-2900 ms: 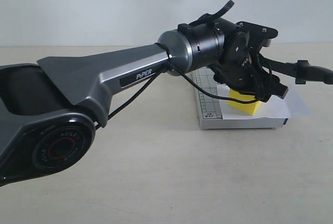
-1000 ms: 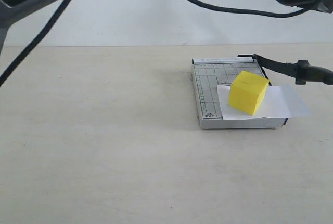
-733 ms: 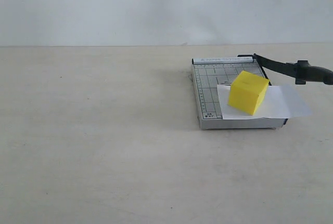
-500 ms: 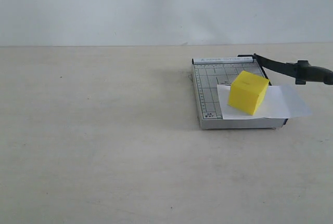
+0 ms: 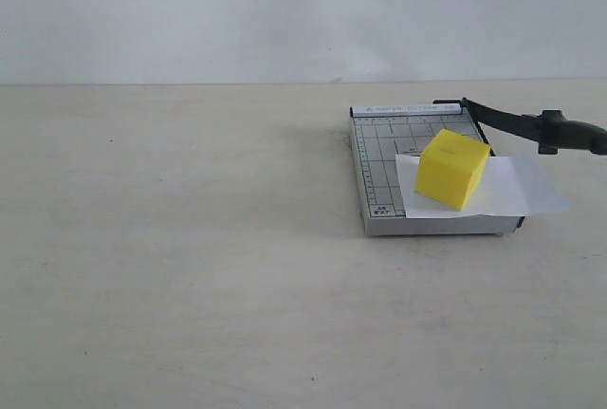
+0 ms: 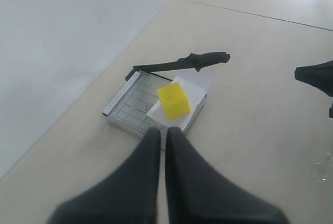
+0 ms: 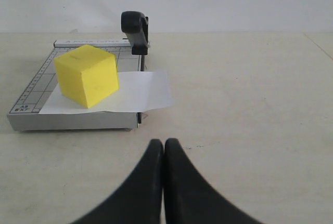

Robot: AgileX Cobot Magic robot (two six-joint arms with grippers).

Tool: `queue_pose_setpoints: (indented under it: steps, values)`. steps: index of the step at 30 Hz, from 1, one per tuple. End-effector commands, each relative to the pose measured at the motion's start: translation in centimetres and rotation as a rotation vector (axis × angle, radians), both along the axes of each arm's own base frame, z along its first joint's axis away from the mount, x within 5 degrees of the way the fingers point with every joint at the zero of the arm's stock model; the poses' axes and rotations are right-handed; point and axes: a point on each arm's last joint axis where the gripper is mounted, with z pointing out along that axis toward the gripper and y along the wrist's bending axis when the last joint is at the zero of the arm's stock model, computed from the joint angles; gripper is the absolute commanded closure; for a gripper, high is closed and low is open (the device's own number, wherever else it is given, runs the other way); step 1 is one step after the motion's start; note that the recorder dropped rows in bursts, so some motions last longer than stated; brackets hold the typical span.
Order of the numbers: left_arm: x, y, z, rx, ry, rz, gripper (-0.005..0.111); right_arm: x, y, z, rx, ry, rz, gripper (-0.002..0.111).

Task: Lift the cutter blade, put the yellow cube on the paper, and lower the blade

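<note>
Exterior view: matte yellow cube point(image 5: 453, 168) on white paper point(image 5: 531, 189), cutter blade point(image 5: 512, 124) raised; left end effector point(image 6: 162, 132), right end effector point(image 7: 164, 145) clenched.

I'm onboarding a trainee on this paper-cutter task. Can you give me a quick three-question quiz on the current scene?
1. True or false: the yellow cube rests on the paper.
2. The cutter blade is: A) raised, B) lying flat on the paper, C) held by a gripper.
3. Fill in: the left gripper and the right gripper are both ____ (open/shut).

Key: 1 true; 2 A; 3 shut.
</note>
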Motion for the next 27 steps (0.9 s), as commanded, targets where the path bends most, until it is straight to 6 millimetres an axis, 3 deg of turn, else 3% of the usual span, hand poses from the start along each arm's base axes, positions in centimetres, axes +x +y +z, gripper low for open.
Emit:
queue_pose_setpoints:
  steps: [1, 7, 17, 20, 22, 27]
  values:
    - [-3.4, 3.5, -1.9, -0.123, -0.04, 0.049, 0.102, 0.0, 0.0, 0.1, -0.006, -0.009, -0.001, 0.108]
    - [-7.7, 7.5, -7.8, -0.278, -0.036, 0.083, 0.102, 0.0, 0.0, 0.1, -0.006, -0.009, -0.001, 0.108]
    - [-12.8, 12.3, -18.5, -0.477, 0.02, 0.133, 0.102, 0.0, 0.0, 0.1, -0.006, -0.009, -0.001, 0.108]
    - [-13.9, 13.3, -20.7, -0.566, 0.003, 0.134, 0.102, 0.0, 0.0, 0.1, -0.006, -0.009, -0.001, 0.108]
    - [-13.5, 12.9, -21.8, -0.551, 0.029, 0.143, 0.102, 0.0, 0.0, 0.1, -0.006, -0.009, -0.001, 0.108]
    - [-13.4, 12.4, -22.2, -0.551, 0.096, 0.133, 0.102, 0.0, 0.0, 0.1, -0.007, -0.015, -0.001, 0.108]
